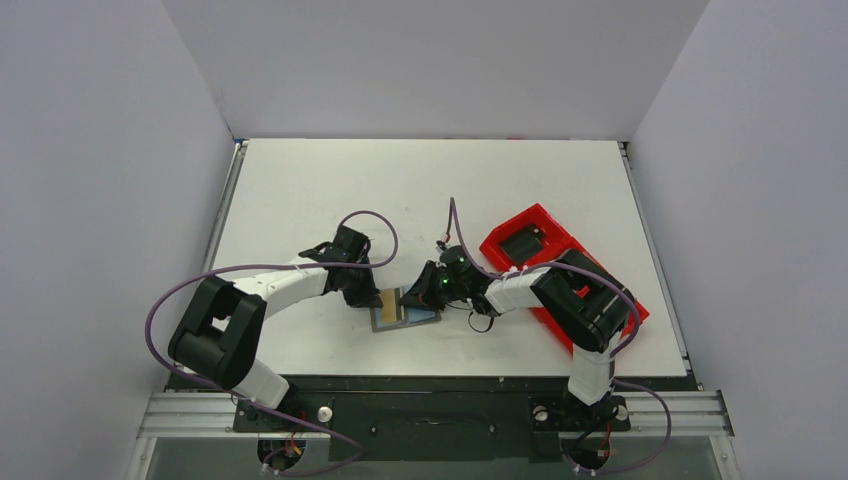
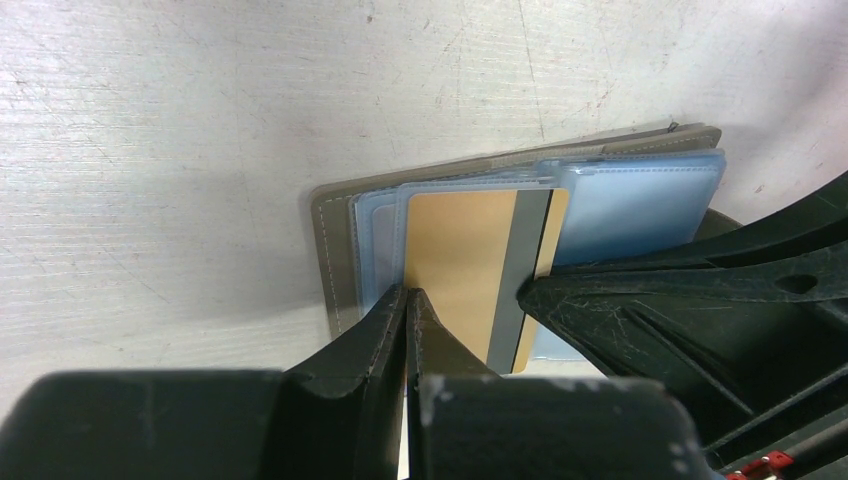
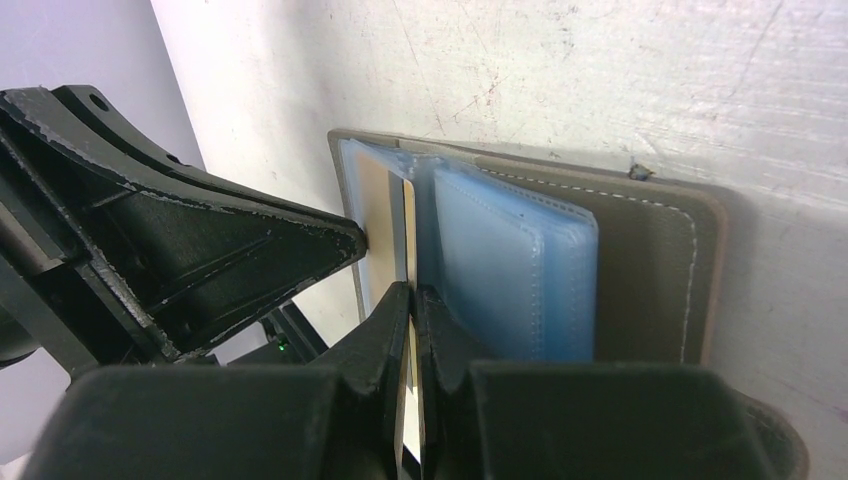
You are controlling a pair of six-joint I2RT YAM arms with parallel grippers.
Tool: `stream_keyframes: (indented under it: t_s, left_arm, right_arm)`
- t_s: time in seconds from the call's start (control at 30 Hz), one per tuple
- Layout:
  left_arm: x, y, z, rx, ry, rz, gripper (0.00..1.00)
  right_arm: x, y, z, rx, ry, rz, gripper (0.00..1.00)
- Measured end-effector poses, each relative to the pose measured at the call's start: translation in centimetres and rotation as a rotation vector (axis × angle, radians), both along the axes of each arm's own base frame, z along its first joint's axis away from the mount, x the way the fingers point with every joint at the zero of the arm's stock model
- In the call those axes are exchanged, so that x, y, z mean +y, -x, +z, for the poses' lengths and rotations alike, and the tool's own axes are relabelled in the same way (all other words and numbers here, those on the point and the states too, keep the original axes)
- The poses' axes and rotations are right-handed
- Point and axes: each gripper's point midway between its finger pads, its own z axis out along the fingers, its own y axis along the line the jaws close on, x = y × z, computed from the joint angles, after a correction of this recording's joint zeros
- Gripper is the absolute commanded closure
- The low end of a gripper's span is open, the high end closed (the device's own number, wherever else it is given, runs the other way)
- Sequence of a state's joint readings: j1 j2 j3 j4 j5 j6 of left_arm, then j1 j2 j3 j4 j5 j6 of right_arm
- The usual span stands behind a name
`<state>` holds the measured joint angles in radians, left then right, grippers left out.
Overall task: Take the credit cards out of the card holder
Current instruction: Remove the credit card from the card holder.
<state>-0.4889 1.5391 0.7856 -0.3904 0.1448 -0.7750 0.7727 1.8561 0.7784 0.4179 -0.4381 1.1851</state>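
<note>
The card holder (image 1: 424, 317) lies open on the table, taupe-grey outside (image 2: 335, 250), blue-grey pockets inside (image 3: 510, 260). A tan credit card (image 2: 460, 260) with a grey stripe sits in its clear left pocket, and its near end sticks out past the wallet's edge. It also shows in the top view (image 1: 391, 305) and the right wrist view (image 3: 375, 220). My left gripper (image 2: 408, 293) is shut, with its tips on the pocket's edge beside the card. My right gripper (image 3: 412, 290) is shut, with its tips on the card's stripe, facing the left one. Other cards are hidden.
A long red tray (image 1: 590, 290) lies at the right under my right arm, with a black block (image 1: 522, 243) in its far end. Both arms meet over the wallet near the table's front edge. White walls enclose the table.
</note>
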Motion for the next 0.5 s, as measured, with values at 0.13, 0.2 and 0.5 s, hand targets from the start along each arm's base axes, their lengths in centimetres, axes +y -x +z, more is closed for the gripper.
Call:
stream_keyframes:
  t_s: [0.13, 0.2, 0.5]
  left_arm:
    - [-0.01, 0.01, 0.0, 0.001, 0.0, 0.001, 1.0]
    - [-0.03, 0.0, 0.02, 0.001, 0.002, 0.002, 1.0]
    - [0.1, -0.05, -0.03, 0.001, -0.003, 0.009, 1.0]
  right_arm:
    - [-0.15, -0.11, -0.04, -0.008, 0.005, 0.003, 1.0]
    - [-0.26, -0.21, -0.09, -0.011, 0.007, 0.004, 1.0]
    - [-0.89, -0.31, 0.01, -0.017, 0.019, 0.001, 1.0]
